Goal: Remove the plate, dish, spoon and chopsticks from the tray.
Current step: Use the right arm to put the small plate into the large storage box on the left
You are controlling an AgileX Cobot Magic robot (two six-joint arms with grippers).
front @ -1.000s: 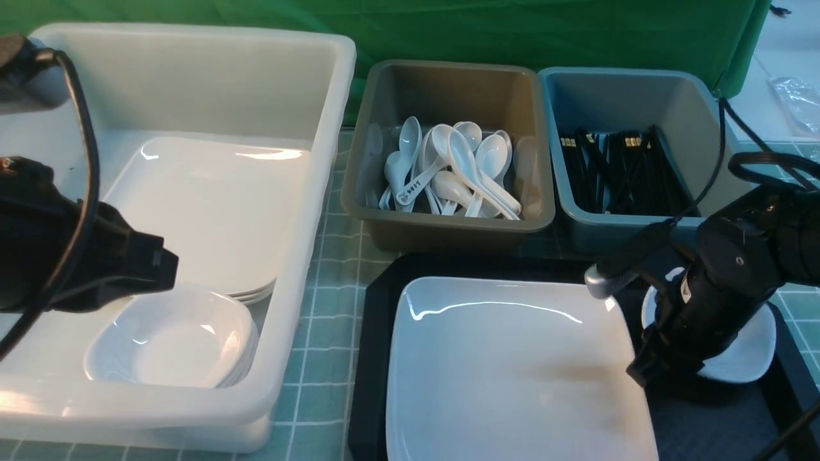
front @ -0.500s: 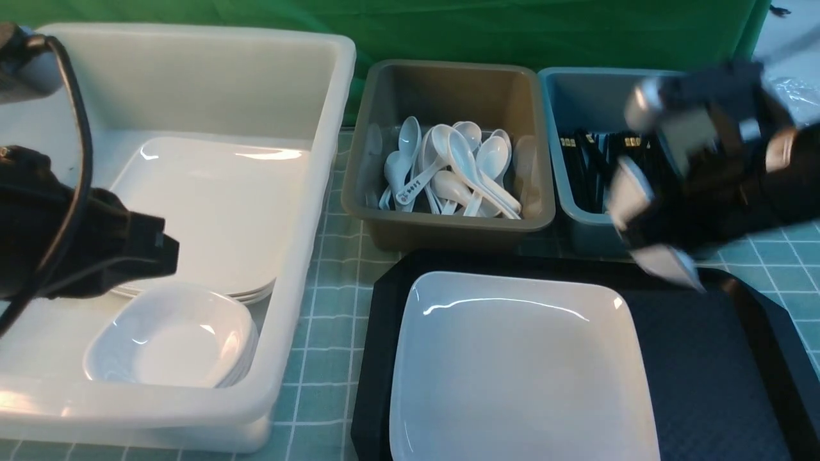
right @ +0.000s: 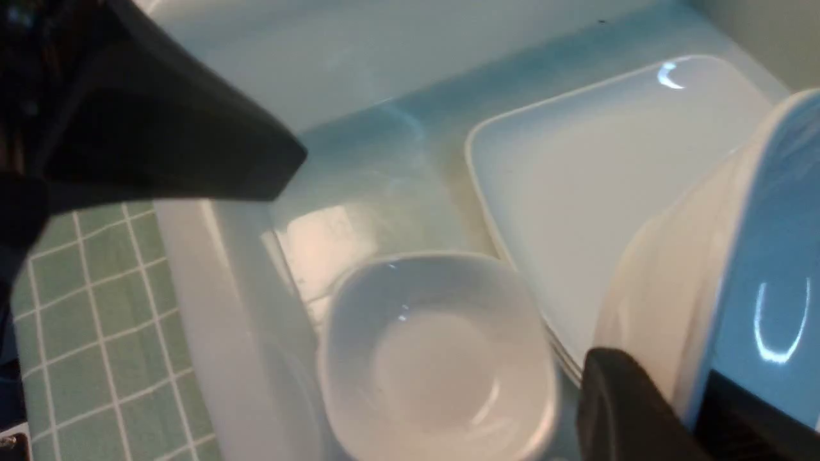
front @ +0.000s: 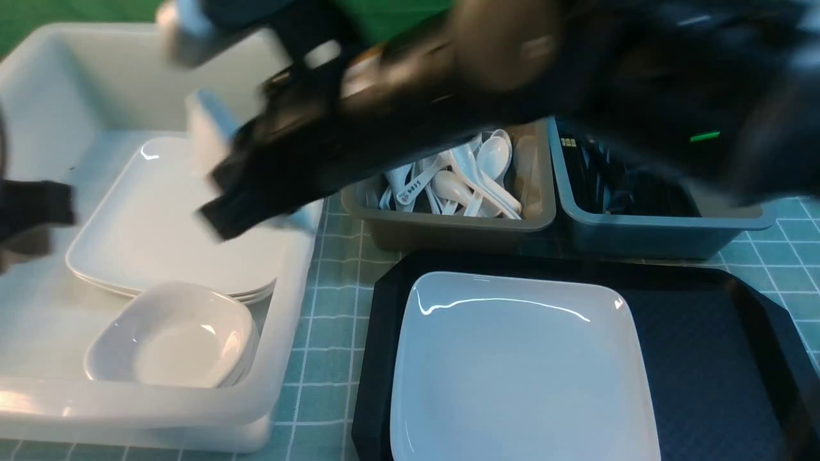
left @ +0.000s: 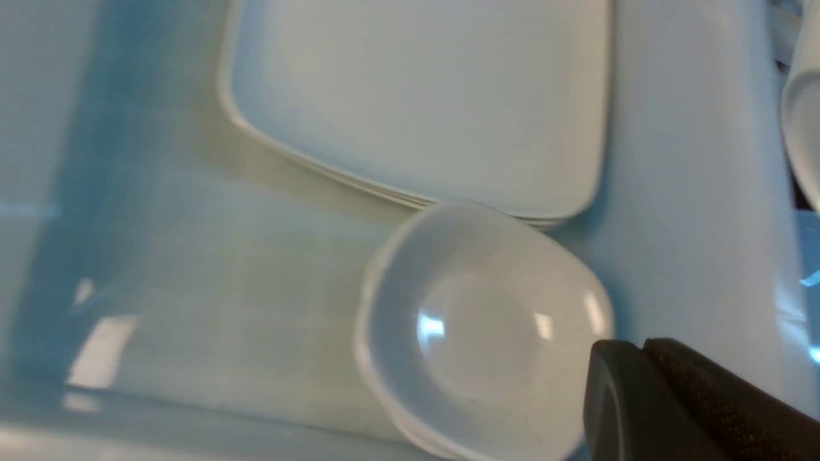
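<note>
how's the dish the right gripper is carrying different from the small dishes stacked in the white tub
The carried dish hangs tipped on edge, pinched at its rim by the right gripper; the stacked dishes sit level, openings up, in the white tub. The carried dish is one piece in the air; the stacked dishes are several, nested. Both are glossy white.

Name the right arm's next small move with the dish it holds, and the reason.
Probably lower the dish toward the stack of small dishes in the white tub. The right gripper is shut on its rim, holding it on edge above the tub, so release now would likely drop it.
</note>
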